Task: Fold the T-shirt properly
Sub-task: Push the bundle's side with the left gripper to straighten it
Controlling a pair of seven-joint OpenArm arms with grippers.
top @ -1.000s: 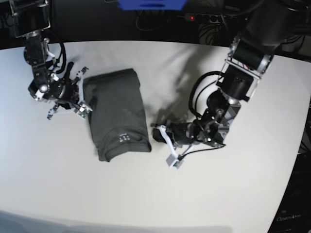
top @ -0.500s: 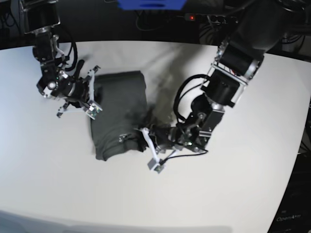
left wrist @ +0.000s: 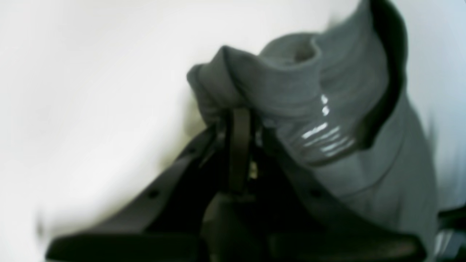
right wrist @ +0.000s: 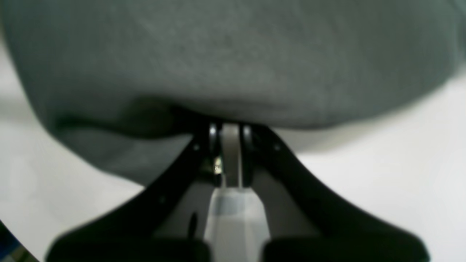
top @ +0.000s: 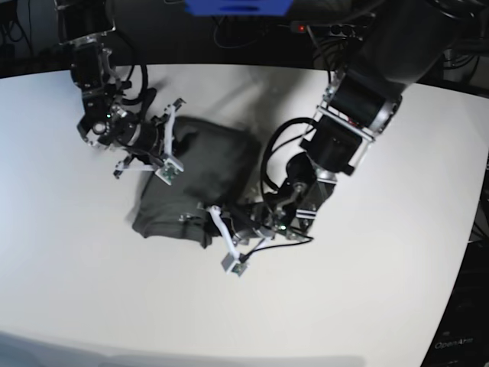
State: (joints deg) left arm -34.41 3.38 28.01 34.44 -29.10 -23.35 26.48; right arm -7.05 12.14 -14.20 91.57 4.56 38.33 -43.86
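Observation:
The dark grey T-shirt (top: 202, 172) lies folded and rumpled on the white table (top: 367, 306). My left gripper (top: 208, 219) is shut, its tips pushed into the shirt's near edge. In the left wrist view the cloth (left wrist: 364, 91) bunches over the left gripper (left wrist: 238, 114), beside the pale label mark (left wrist: 324, 140). My right gripper (top: 170, 145) is shut and presses against the shirt's far left edge. In the right wrist view the cloth (right wrist: 233, 54) humps over the tips of the right gripper (right wrist: 229, 127). Whether any cloth is pinched between either pair of fingers is hidden.
A blue object (top: 237, 6) and a power strip with a red light (top: 302, 27) sit behind the table's far edge among cables. The table's curved right edge (top: 477, 206) borders dark floor. My left arm (top: 359, 107) reaches across the table's middle.
Both shut grippers have moved in from beside the shirt and now push into its opposite edges. The shirt has bunched up, spread wider and shifted.

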